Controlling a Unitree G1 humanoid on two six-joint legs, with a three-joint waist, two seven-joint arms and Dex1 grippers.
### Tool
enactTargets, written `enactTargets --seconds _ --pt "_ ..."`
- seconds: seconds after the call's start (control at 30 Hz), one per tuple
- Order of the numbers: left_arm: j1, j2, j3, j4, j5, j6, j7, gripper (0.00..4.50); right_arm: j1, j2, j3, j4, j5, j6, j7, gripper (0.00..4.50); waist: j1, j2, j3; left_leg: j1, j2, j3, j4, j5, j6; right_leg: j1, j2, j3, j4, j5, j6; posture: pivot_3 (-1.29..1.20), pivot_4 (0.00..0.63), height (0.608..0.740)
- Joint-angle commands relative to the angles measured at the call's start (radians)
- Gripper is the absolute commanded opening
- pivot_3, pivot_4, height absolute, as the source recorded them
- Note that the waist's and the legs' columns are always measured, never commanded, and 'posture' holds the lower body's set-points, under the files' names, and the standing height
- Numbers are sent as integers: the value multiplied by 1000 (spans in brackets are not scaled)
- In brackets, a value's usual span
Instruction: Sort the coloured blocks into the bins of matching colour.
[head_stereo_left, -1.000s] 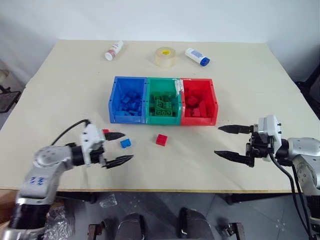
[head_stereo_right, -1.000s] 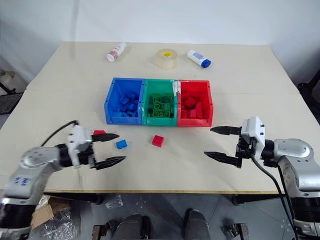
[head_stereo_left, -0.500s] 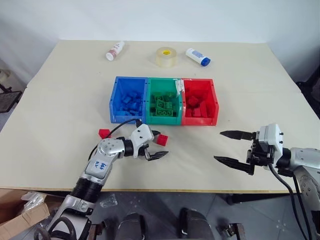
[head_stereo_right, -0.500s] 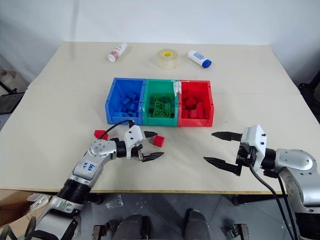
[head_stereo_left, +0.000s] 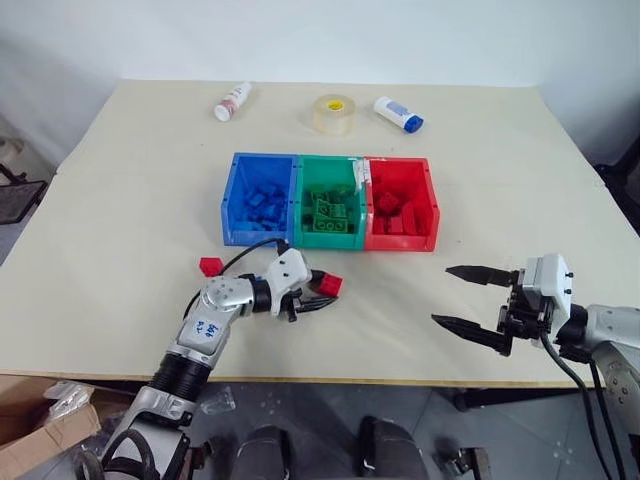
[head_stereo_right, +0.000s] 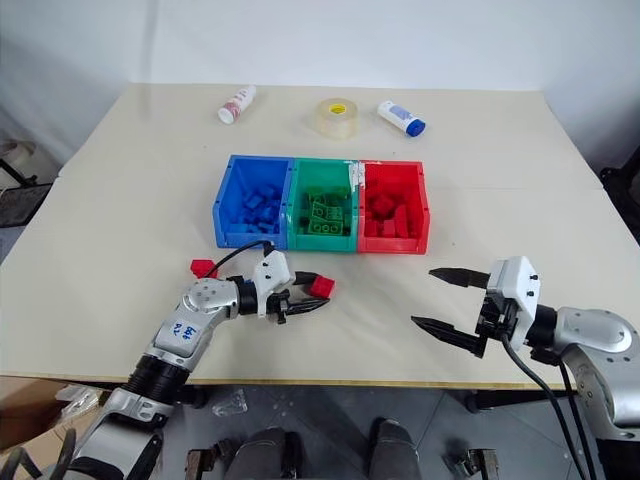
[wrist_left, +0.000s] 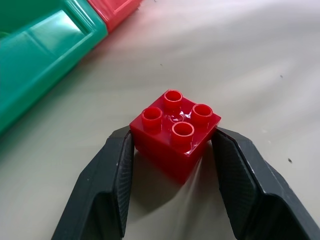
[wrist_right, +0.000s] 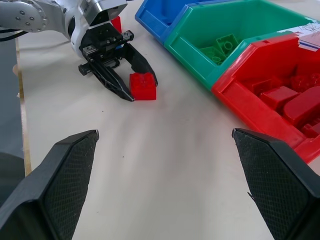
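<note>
Two red bricks remain on the table, in front of the bins. Left to right:

Loose red block — lies alone, in front of the blue bin's near left corner, just beyond the left forearm. Untouched.

Left gripper — its black fingers bracket a second red brick, one pad on each of two opposite corners, studs up. In the left wrist view both pads look to be in contact with the corners; brick base appears to sit on the table, not lifted. Judged: jaws closed onto the brick, grasp just made.

Handling estimate: hard, rigid moulded plastic, very light, glossy and so somewhat slippery. It will not deform. Flat side walls are the right place to hold, though the pads are now on corners; a light squeeze should do.

Bins, joined in a row beyond the gripper: blue bin, green bin, red bin. Each already holds bricks of its own colour. The held brick belongs in the red one, well to the right of the hand.

Right gripper — hovers over bare table near the front right edge, fingers spread wide, nothing between them.
</note>
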Motion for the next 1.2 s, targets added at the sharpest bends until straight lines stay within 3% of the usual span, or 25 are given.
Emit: enactTargets --seconds 0.03,0.27,0.47,0.6,0.73,0.9,1.1,1.2 --pt "-76 -54 14 -39 -3 2 54 2034 19 8 -66 -34 32 -16 -14 4500 7 0 0 0 0 0 0 0 0 0 0 0 0 0 0 0 150 740" --pt "-302 -217 42 124 -1 -19 169 2034 67 45 -111 -85 44 -15 -74 4500 20 0 0 -1 -1 0 1 0 0 1 0 0 -1 1 1 0 150 740" --pt "-581 -333 96 547 -3 -204 204 2034 123 77 -120 -144 39 -19 -112 4500 17 -1 1 -1 -1 0 1 0 1 1 0 -1 -5 1 1 0 150 740" --pt "-731 -371 146 822 10 -304 261 3263 153 86 -129 -178 43 -18 -135 4500 16 -1 1 -3 -1 1 0 0 2 1 0 -1 -10 1 2 0 150 740" --pt "-757 -372 156 904 26 -378 232 4482 176 86 -143 -194 48 -18 -144 4500 15 -1 1 -3 -1 1 -1 -1 3 1 0 -1 -11 2 3 0 150 740" --pt "-649 -316 164 758 -15 -372 71 4482 154 64 -133 -168 53 -9 -130 4500 12 -1 1 -3 -1 0 -2 -1 3 1 0 -1 -11 2 3 0 150 740" --pt "-330 -133 156 204 -114 -124 -102 4482 54 31 -85 -87 49 4 -70 4500 -9 -1 0 -2 -1 0 -1 -1 3 1 0 -1 -6 3 3 0 150 740" --pt "-132 29 186 -78 -182 32 -163 4482 -9 17 -45 -31 42 8 -24 4500 -16 0 0 -1 -1 1 -1 -1 3 0 0 1 -6 3 3 0 150 740"
